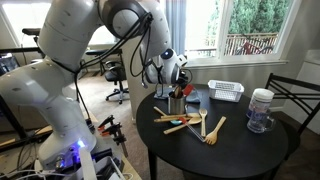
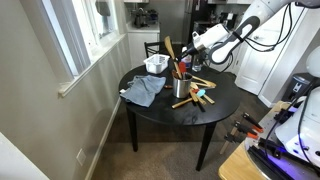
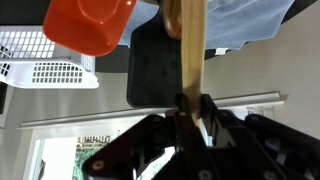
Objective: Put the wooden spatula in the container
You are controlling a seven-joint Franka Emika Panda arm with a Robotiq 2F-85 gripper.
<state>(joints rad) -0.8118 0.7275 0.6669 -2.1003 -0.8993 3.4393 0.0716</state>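
My gripper is shut on the handle of the wooden spatula, which runs straight out from the jaws. In both exterior views the gripper hangs just above the container, a small silver metallic cup standing on the round black table. The spatula slants down toward the cup's mouth. An orange utensil head sticks up beside it. I cannot tell whether the spatula's tip is inside the cup.
Several wooden utensils lie loose on the table next to the cup. A white slotted basket, a clear jar and a blue cloth also sit on it. Chairs stand around.
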